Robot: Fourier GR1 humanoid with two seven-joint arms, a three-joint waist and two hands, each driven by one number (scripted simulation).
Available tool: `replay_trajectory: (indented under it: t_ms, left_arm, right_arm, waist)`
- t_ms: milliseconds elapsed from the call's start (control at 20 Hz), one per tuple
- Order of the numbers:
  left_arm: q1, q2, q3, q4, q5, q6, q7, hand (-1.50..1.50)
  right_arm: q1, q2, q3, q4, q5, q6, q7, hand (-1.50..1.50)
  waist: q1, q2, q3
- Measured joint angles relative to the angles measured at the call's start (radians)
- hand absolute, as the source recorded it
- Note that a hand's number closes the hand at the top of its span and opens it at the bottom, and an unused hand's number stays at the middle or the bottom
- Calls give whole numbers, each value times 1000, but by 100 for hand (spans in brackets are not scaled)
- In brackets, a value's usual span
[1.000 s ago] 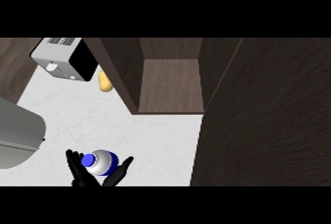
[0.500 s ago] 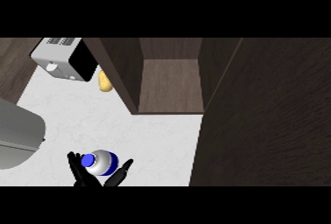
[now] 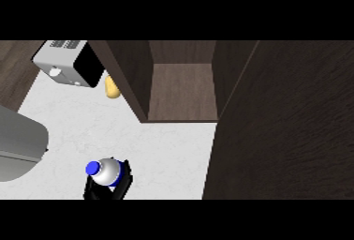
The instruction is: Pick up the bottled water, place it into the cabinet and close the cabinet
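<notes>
The bottled water (image 3: 106, 171), seen from above with a blue cap and a pale body, is at the lower left over the white counter (image 3: 138, 136). My left hand (image 3: 104, 191) comes in from the lower edge and is curled round the bottle, with one finger up its right side. Whether the bottle's base touches the counter is hidden. The dark wood cabinet (image 3: 181, 89) stands open at the top middle, with nothing on its shelf. Its open door (image 3: 283, 126) fills the right side of the view. My right hand does not show.
A silver and black toaster (image 3: 66, 63) sits at the top left, with a yellow-orange item (image 3: 111, 88) beside the cabinet's left wall. A large grey rounded object (image 3: 17, 147) covers the left edge.
The hand's fingers have closed in around the bottle. The bottle looks slightly larger and its cap has shifted a little up the view.
</notes>
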Motion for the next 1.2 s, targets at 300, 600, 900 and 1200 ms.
replay_trajectory:
  t_ms: [300,600,900,1200]
  left_arm:
    - [-29,10,-24,20,4,-62,3,150]
    - [-81,144,-157,28,-83,-250,132,150]
    - [-98,208,-170,-20,-126,-359,163,150]
    - [-52,251,-196,-180,-168,-348,251,150]
  right_arm:
    - [5,-10,17,4,2,-18,-17,-150]
    - [-17,-25,11,12,-5,-18,-27,-150]
    - [-19,-35,10,6,1,-32,-10,-150]
    - [-9,-42,14,3,3,-37,-15,-150]
  waist:
    - [-2,0,0]
    - [-12,-1,0]
    - [-2,-1,0]
    - [3,-1,1]
